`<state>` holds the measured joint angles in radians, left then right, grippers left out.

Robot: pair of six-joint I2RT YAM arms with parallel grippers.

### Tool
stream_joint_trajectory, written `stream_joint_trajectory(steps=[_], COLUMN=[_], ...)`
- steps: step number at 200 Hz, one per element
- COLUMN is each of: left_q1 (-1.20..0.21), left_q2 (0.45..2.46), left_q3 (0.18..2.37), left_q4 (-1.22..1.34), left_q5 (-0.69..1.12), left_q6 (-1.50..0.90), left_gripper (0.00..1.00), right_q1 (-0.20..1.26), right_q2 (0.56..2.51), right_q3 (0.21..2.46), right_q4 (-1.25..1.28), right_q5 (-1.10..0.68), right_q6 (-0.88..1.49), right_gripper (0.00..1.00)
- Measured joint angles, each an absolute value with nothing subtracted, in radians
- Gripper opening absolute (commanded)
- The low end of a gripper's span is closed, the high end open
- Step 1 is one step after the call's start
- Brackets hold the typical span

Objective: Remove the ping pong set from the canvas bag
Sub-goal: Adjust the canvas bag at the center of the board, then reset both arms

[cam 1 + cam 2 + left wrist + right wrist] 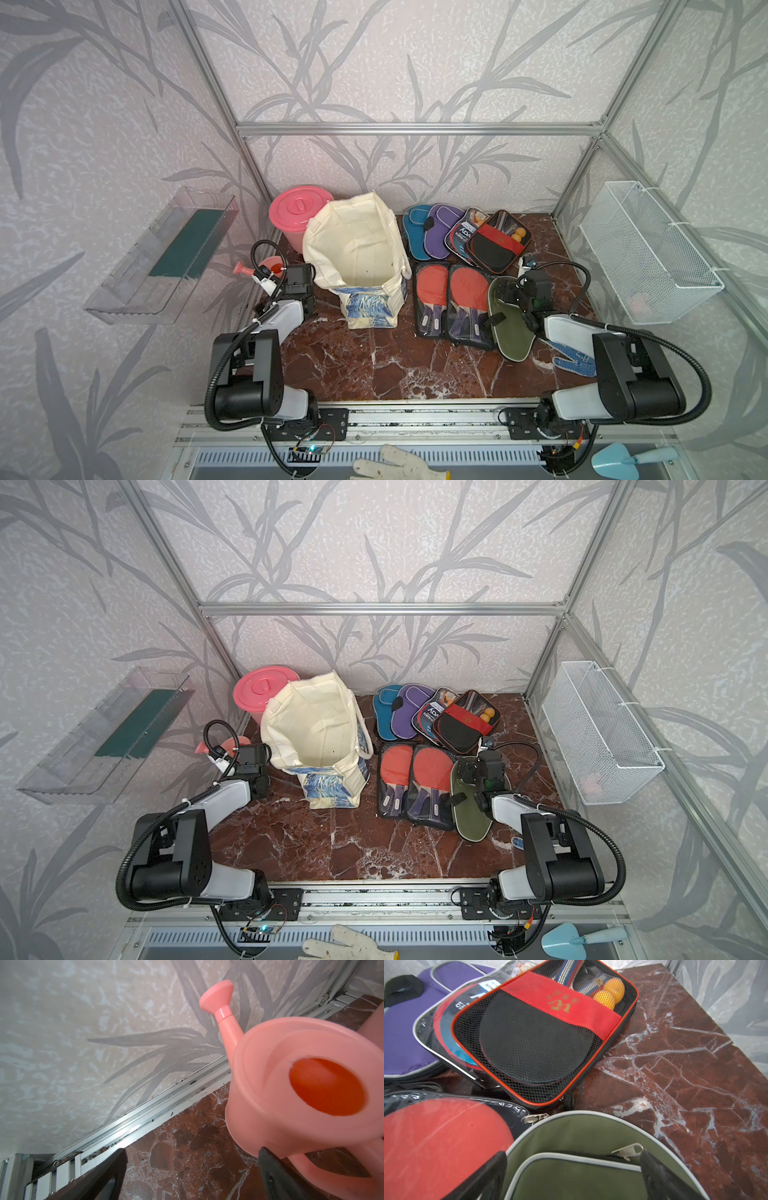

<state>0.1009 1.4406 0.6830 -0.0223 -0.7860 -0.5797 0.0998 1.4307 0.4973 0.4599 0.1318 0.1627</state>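
The cream canvas bag (pixel 357 253) (pixel 316 733) stands open at the table's back left, and its inside shows only bare cloth. The ping pong set lies right of it: teal (pixel 415 232), purple (pixel 442 230), navy (pixel 459 239) and black-red (pixel 496 247) cases overlapping at the back, two clear cases with red paddles (pixel 451 301), and an olive case (pixel 513 332). My right gripper (pixel 571 1169) hovers open over the olive case (pixel 571 1180), holding nothing. Left of the bag, my left gripper (pixel 193 1169) is open above bare marble.
A pink watering can (pixel 291 1095) sits just beside my left fingers, with a pink lidded bucket (pixel 299 216) behind it. A blue dotted glove (pixel 573 359) lies under the right arm. A clear shelf (pixel 166 257) and a wire basket (pixel 648 253) hang on the side walls.
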Motion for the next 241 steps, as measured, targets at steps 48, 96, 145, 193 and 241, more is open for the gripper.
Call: stream_joint_trajectory(steps=[48,96,145,193,241], left_q1=[0.101,0.101,0.09,0.031,0.004], left_q2=[1.425,1.418,1.444,1.479,1.479], left_q3=[0.626,0.6,0.598,0.598,0.53], left_q4=[0.089,0.192,0.258,0.332,0.486], left_q5=[-0.748,-0.657,-0.595,-0.57,-0.496], left_q6=[-0.521,-0.467,-0.412,-0.319,-0.225], left_gripper=[0.99,0.99,0.99,0.99,0.99], right_q1=[0.139,0.144,0.144,0.134,0.115], right_q2=[1.409,1.343,1.32,1.32,1.373], right_q3=[0.487,0.487,0.487,0.486,0.393], right_q4=[0.494,0.478,0.54,0.553,0.701], right_q5=[0.144,0.14,0.117,0.143,0.175], right_q6=[0.121,0.099,0.065,0.035,0.005], right_gripper=[0.99,0.99,0.99,0.99,0.99])
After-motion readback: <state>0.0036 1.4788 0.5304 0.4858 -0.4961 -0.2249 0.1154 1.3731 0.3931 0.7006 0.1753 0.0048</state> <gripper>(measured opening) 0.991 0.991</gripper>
